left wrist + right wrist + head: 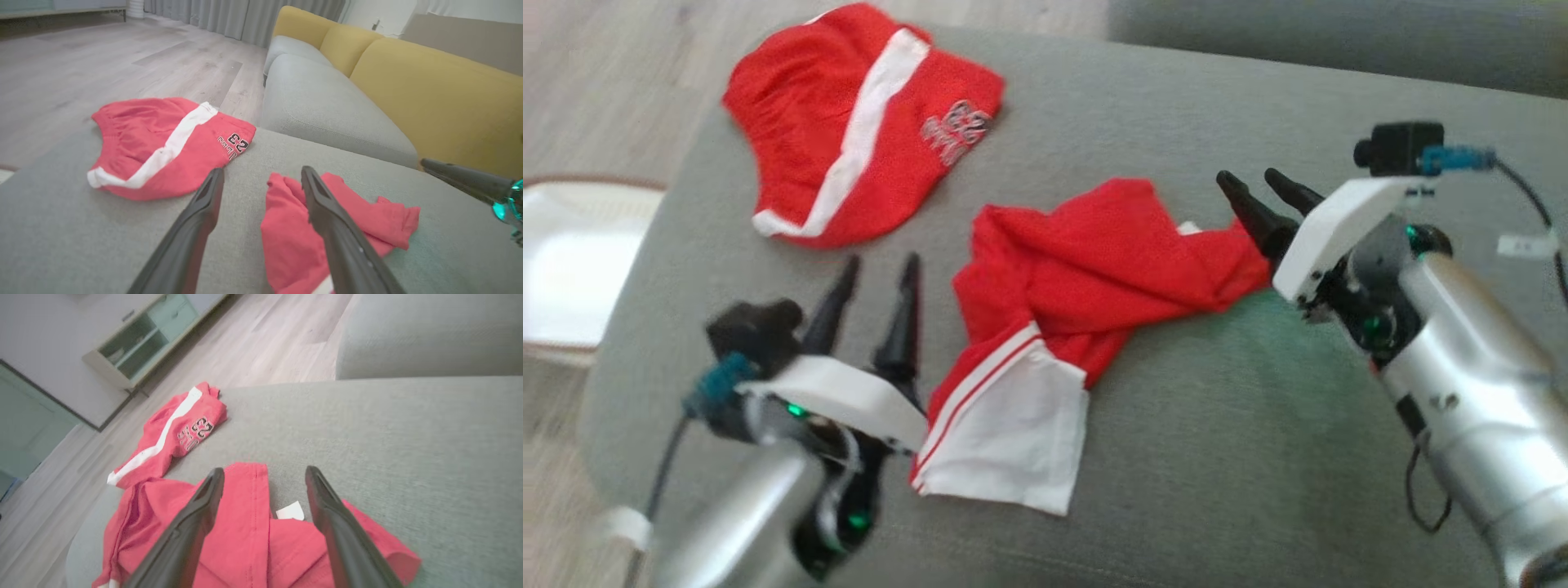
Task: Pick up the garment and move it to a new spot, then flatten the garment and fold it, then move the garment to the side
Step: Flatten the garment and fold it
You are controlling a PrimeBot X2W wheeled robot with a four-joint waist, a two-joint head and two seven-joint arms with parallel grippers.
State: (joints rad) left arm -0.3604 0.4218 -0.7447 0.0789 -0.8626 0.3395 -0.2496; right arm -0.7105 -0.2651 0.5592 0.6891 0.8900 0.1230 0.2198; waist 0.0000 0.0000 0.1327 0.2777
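Note:
A crumpled red garment (1086,278) with a white, red-striped panel at its near end lies in the middle of the grey cushion (1176,98); it also shows in the left wrist view (294,228) and the right wrist view (245,522). My left gripper (876,273) stands open just left of it, nothing between its fingers (204,204). My right gripper (1254,184) is open at the garment's right end, above the cloth, holding nothing, its fingers (322,498) spread over the red fabric.
A second red piece with a white stripe and a number print (858,122) lies folded at the cushion's far left corner. A white bin (572,261) stands on the floor to the left. A yellow-backed sofa (429,94) lies beyond the cushion.

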